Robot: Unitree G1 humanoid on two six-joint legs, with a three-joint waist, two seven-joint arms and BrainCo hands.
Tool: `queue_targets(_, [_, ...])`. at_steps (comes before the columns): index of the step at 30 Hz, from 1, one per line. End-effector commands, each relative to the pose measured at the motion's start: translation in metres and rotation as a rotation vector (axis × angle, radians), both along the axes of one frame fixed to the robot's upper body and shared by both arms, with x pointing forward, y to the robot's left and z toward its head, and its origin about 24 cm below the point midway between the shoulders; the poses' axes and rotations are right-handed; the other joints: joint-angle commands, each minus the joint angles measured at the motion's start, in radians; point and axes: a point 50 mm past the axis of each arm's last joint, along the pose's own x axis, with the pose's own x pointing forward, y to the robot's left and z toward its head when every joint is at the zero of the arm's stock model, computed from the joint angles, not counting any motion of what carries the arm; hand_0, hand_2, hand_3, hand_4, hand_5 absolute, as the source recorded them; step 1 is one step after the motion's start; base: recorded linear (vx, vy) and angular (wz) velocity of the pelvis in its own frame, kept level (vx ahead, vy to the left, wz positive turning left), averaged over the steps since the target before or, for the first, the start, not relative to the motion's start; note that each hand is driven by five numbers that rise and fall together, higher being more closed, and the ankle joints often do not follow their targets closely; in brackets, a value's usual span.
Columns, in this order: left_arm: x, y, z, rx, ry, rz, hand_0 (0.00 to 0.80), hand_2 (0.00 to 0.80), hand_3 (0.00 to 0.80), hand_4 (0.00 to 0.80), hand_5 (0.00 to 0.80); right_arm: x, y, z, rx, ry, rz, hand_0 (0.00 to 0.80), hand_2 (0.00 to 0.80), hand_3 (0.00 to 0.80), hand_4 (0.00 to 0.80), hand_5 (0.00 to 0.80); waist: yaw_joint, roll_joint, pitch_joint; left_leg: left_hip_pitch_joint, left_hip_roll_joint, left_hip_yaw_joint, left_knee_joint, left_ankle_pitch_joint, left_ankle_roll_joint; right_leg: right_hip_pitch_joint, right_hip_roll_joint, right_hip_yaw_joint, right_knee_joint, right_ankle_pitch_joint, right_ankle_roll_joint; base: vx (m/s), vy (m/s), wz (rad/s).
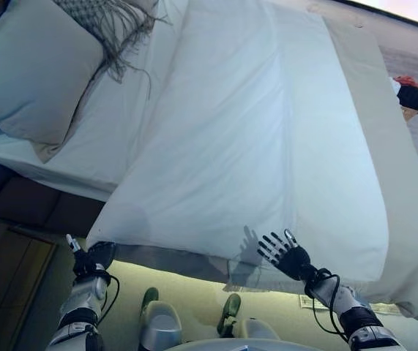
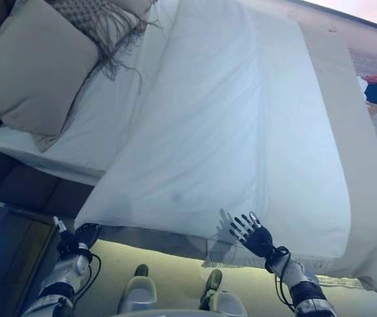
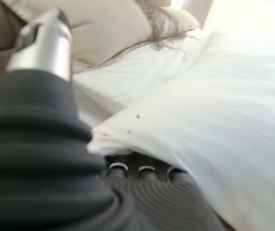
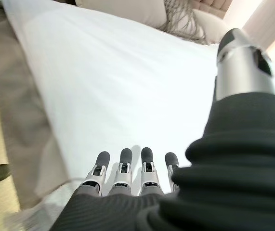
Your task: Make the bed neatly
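A white duvet (image 1: 252,131) lies spread over the bed, its near edge hanging over the side in front of me. A beige sheet (image 1: 399,168) shows along the right side, beyond the duvet. My left hand (image 1: 86,262) is at the duvet's near left corner and reaches under its edge in the left wrist view (image 3: 41,159). My right hand (image 1: 289,256) is open with its fingers (image 4: 123,166) straight and spread, hovering just above the duvet's near edge toward the right.
A beige pillow (image 1: 33,66) and a grey fringed throw (image 1: 110,25) lie at the head of the bed on the left. A dark bed frame (image 1: 25,205) and a wooden nightstand (image 1: 4,270) stand by the left hand. A red and black object (image 1: 411,92) sits beyond the far right side.
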Motion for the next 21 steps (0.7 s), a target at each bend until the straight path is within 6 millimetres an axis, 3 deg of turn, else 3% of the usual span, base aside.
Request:
queue_targets(1, [-0.156,0.172,0.074,0.417,0.150,0.689,0.000,0.000,0.000,0.000,0.000,-0.016,-0.031,-0.005,-0.029,0.034,-0.089,0.000,0.000,0.000,0.000,0.000,0.127,0.003,-0.100,-0.052,-0.078,-0.039,0.042,-0.005,0.062,0.045,-0.207,-0.012,0.071,-0.019,0.116,-0.013,0.046,0.00])
queue_targets(11, [-0.192,0.192,0.094,0.421,0.241,0.741,0.000,0.000,0.000,0.000,0.000,-0.033,-0.070,-0.006,-0.083,0.069,-0.168,0.000,0.000,0.000,0.000,0.000,0.144,0.026,-0.100,-0.045,-0.079,-0.059,0.011,0.002,0.059,0.022,-0.218,-0.026,0.082,-0.016,0.125,-0.042,0.080,-0.02])
queue_targets(16, [-0.184,0.199,0.105,0.395,0.232,0.703,0.000,0.000,0.000,0.000,0.000,-0.026,-0.080,0.001,-0.114,0.054,-0.180,0.000,0.000,0.000,0.000,0.000,0.153,0.026,-0.061,-0.083,-0.082,-0.077,0.028,-0.004,0.057,-0.011,-0.239,-0.036,0.099,-0.002,0.136,-0.149,0.069,0.02])
queue_targets(21, [-0.175,0.203,0.111,0.388,0.244,0.674,0.000,0.000,0.000,0.000,0.000,-0.014,-0.073,0.006,-0.115,-0.007,-0.147,0.000,0.000,0.000,0.000,0.000,0.174,0.015,-0.026,-0.104,-0.086,-0.094,0.044,-0.019,0.061,-0.025,-0.246,-0.045,0.104,0.015,0.146,-0.091,-0.004,0.12])
